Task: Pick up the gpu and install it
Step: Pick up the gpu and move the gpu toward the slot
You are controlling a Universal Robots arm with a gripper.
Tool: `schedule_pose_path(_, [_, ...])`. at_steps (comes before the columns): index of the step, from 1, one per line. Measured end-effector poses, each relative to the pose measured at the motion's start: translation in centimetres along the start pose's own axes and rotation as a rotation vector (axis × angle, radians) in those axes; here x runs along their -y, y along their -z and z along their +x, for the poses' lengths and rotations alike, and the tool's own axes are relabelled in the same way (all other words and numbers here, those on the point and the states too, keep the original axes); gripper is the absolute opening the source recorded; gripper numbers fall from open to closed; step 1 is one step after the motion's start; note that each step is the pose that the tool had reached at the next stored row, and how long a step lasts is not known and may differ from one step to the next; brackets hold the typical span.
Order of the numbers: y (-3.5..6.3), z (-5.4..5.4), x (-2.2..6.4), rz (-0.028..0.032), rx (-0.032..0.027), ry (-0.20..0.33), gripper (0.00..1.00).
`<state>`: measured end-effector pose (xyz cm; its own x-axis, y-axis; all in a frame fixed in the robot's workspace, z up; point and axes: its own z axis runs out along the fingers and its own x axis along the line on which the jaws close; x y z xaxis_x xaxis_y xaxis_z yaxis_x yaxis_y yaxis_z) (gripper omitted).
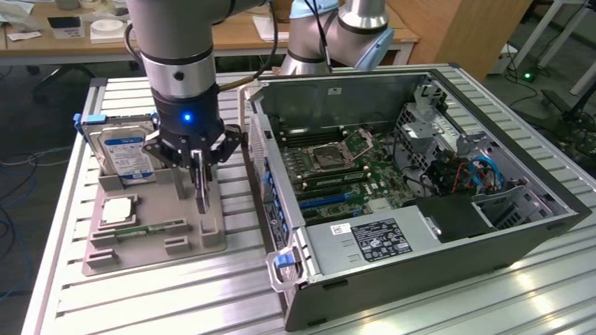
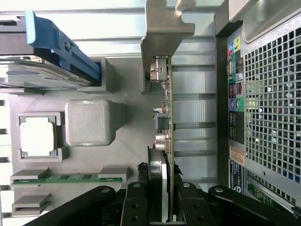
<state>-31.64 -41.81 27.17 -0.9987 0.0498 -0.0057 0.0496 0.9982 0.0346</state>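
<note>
The gpu [image 1: 201,187] stands on edge, a thin dark card hanging straight down from my gripper [image 1: 198,157], which is shut on its upper edge. It sits over the grey parts tray [image 1: 158,255], just beside the open computer case [image 1: 447,258]. I cannot tell whether its lower edge touches the tray. In the wrist view the gpu [image 2: 168,108] appears edge-on, a green board with its silver bracket [image 2: 162,28] at the far end. My gripper [image 2: 161,188] has a black finger pressed on each face of the card.
On the tray are a hard drive [image 1: 125,153] with a blue-white label, a square processor chip [image 1: 119,209] and a narrow green memory stick [image 1: 149,229]. The case's motherboard [image 1: 336,160] lies exposed. A second arm [image 1: 345,35] stands behind the case.
</note>
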Motion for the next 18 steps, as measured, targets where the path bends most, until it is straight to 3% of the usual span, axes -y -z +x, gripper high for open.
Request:
schedule_pose_path(4, [0.14, 0.0, 0.01, -0.0015, -0.0005, 0.0, 0.28])
schedule_pose_path(12, [0.99, 0.0, -0.02, -0.0107, -0.0007, 0.0, 0.28])
schedule_pose_path(18, [1.45, 0.0, -0.03, -0.012, -0.0008, 0.0, 0.28])
